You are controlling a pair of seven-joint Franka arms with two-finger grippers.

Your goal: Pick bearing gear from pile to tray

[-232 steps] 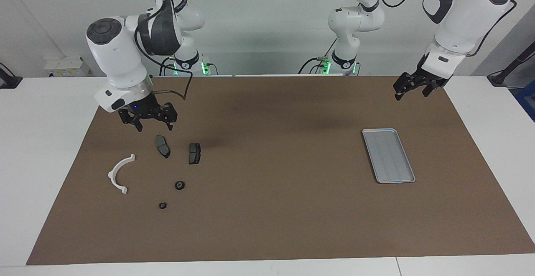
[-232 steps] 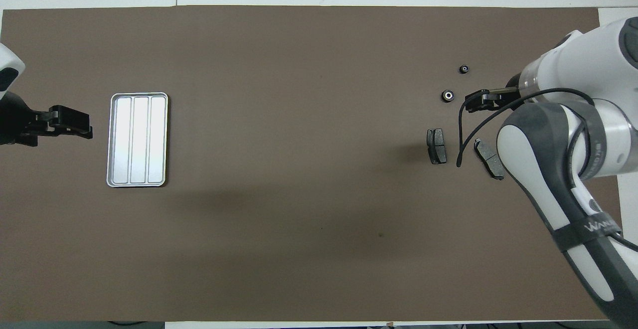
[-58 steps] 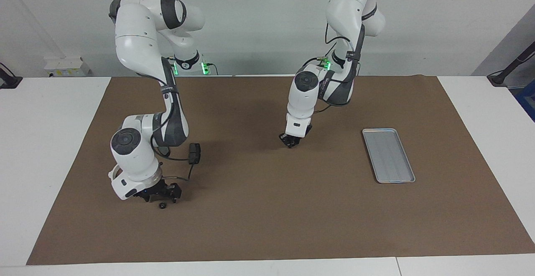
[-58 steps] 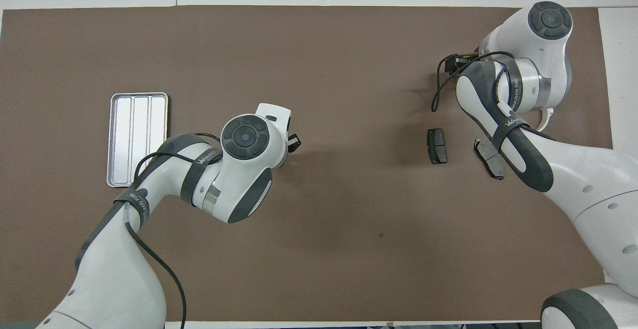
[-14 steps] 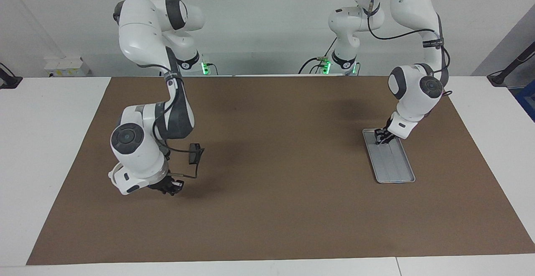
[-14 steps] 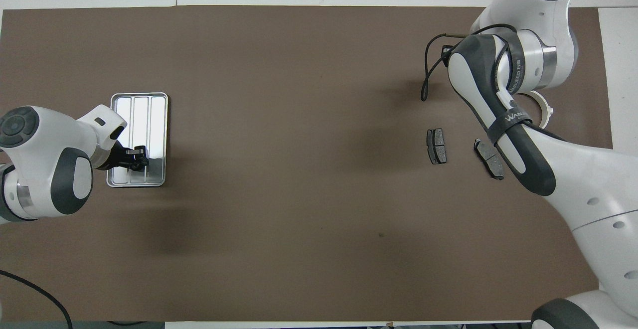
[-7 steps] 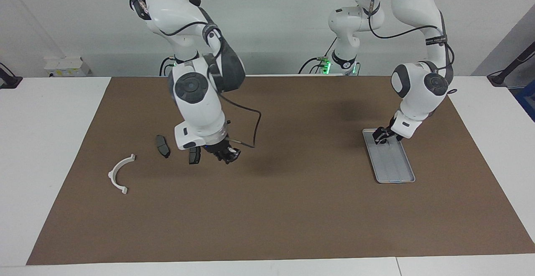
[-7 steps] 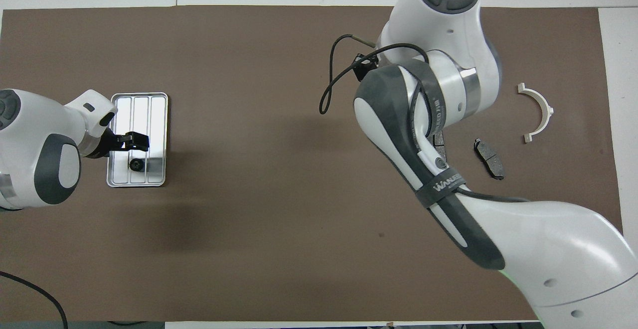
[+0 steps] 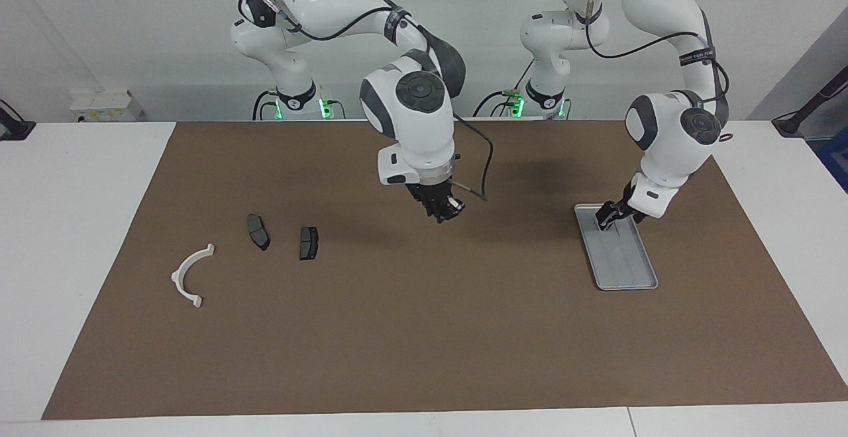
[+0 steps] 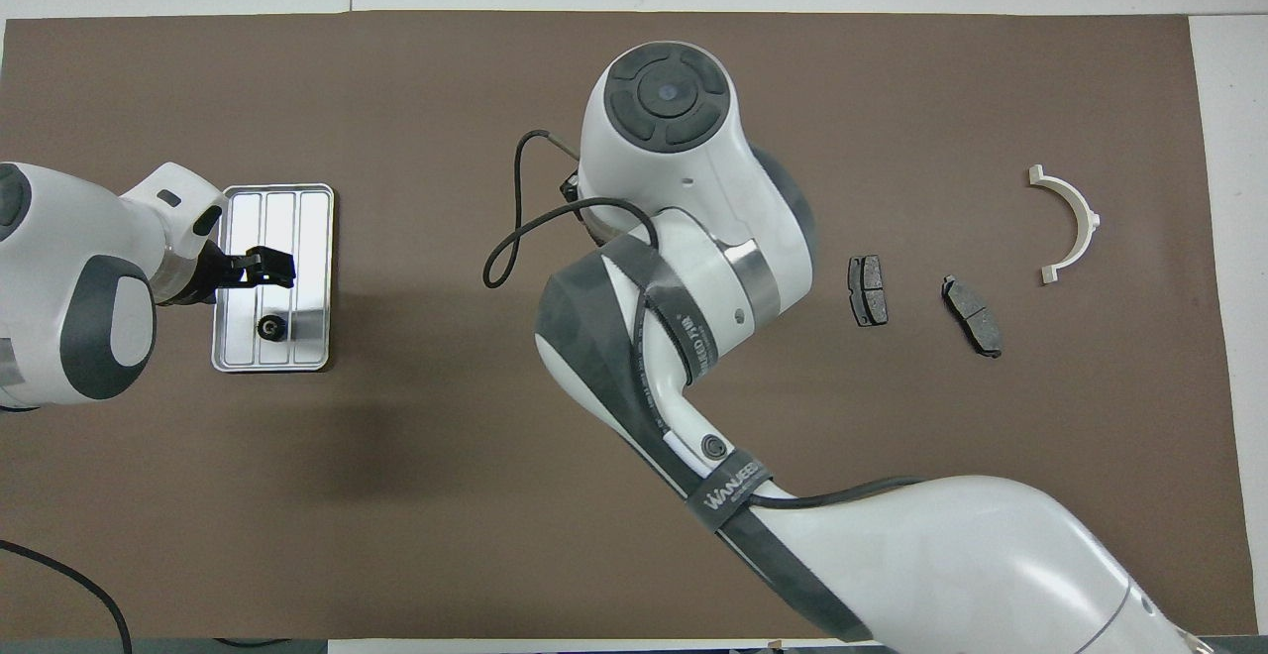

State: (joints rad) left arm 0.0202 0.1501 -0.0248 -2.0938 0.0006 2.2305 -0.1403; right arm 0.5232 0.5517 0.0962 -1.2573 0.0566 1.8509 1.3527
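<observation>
**Gear in tray, second arm over mid-mat**

Brown mat [image 9: 424,331] on a white table [image 9: 73,225], pale wall at the robots' end. All places given rel. to the tray.

Tray [image 10: 315,238]: shallow silver-grey metal, rounded corners, raised rim, lengthwise ridges; sits toward the left arm's end of the mat. One small black round gear [image 10: 268,328] lies inside it, at the tray end nearer the robots; pale centre hole shows in overhead view. In the facing view the gear is hidden by the left gripper, so it can't be made out there.

Left gripper [image 10: 269,267] hangs over the tray, above the middle, apart from the gear; fingers spread, nothing between them.

Right gripper [image 9: 445,210] is up over bare mat, well apart from the tray, toward the table's middle. Fingertips slightly apart; whether a second gear sits between them can't be told, too small and dark. In overhead view the arm's own wrist covers it entirely.

Rest of the pile, far from the tray toward the right arm's end: two dark grey brake pads [image 9: 308,243] [image 9: 258,231], flat, side by side but apart; then a white curved half-ring bracket [image 9: 187,275], farthest from the tray, plastic-looking, w/ squared ends.
</observation>
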